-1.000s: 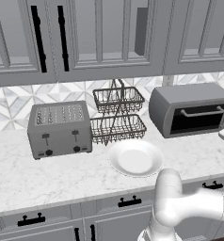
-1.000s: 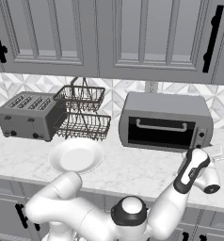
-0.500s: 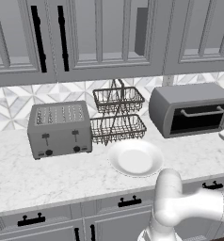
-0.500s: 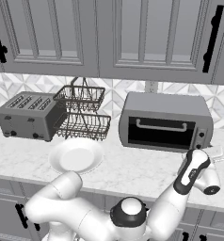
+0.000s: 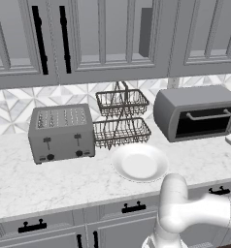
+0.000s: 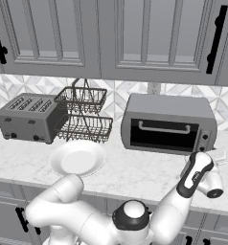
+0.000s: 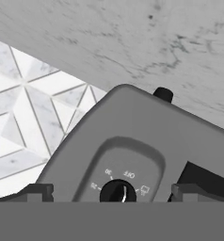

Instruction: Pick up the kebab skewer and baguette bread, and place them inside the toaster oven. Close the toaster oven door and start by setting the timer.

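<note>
The oven [image 6: 168,123] sat toward the right end of the counter [image 6: 135,172] against the back wall, its door [image 6: 160,136] shut, so the timer step looked to be in hand. The gripper [image 7: 117,194] hung by the oven's right end, fingers spread wide with nothing between them. In the hand view the black timer knob [image 7: 117,192] lay right between the two fingertips [image 7: 36,192], printed marks ringing it. Next move, most likely: ease forward, pinch the knob, twist it off its rest. Skewer and bread: couldn't be made out through the dark glass.
</note>
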